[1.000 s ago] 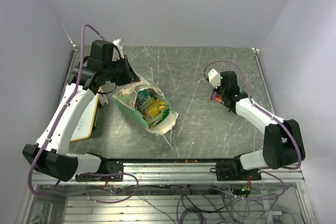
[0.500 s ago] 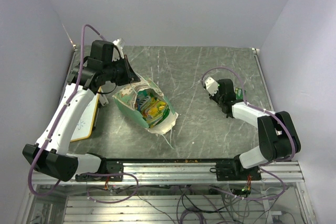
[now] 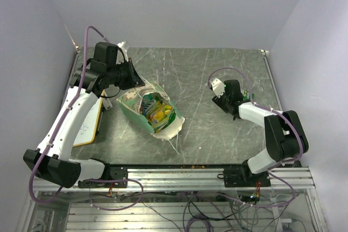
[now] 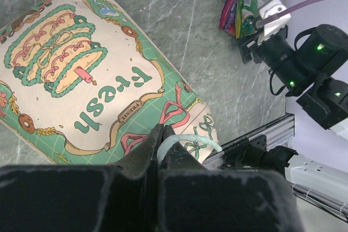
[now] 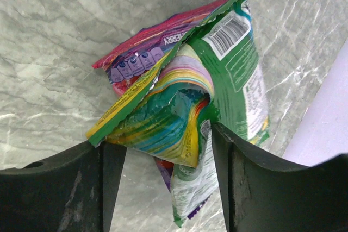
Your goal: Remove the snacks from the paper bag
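The green paper bag (image 3: 142, 113) lies on its side mid-table, mouth up toward the camera, with snack packets (image 3: 157, 113) inside. Its printed side fills the left wrist view (image 4: 81, 80). My left gripper (image 4: 160, 134) is shut on the bag's white string handle (image 4: 190, 139); in the top view it (image 3: 137, 81) sits at the bag's far edge. My right gripper (image 5: 168, 156) is at the right of the table (image 3: 222, 100). It is open around a crumpled bundle: a green-and-white packet (image 5: 234, 63) over a magenta one (image 5: 147, 52), also in the left wrist view (image 4: 239, 4).
A yellow-framed whiteboard (image 3: 89, 126) lies at the table's left edge beside the left arm. An aluminium rail (image 3: 190, 175) runs along the near edge. Walls close in on the left, back and right of the grey marbled table (image 3: 201, 74).
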`<action>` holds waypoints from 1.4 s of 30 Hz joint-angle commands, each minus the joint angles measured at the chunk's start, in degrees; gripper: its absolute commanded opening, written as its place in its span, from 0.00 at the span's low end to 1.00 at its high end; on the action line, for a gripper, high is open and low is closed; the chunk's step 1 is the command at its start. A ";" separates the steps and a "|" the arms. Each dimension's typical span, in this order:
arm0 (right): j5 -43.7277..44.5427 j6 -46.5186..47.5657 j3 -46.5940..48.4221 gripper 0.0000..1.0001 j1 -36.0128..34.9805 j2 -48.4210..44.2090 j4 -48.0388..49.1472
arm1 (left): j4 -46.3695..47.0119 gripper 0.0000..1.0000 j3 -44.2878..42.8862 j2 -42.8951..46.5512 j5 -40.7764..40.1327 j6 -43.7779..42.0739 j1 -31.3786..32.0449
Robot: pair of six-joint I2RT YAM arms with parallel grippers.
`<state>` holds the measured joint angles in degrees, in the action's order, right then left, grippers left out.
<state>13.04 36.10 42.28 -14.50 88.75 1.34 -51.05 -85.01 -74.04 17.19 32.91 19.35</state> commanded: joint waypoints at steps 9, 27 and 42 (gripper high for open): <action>-14.95 -18.52 4.31 0.73 -3.23 -22.60 -15.61 | 3.70 0.07 0.87 1.63 6.30 -0.46 0.29; -37.55 -1.01 1.68 0.60 -40.01 -23.71 1.58 | 4.60 0.07 4.70 2.36 9.41 2.33 0.60; -31.34 26.85 10.99 0.64 -43.24 -6.86 -14.79 | 1.71 0.07 3.12 3.23 6.37 1.23 0.55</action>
<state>-21.56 52.95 51.07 -57.49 80.01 -7.51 -48.49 -80.55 -71.53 24.58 34.89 19.68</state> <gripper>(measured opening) 0.640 0.072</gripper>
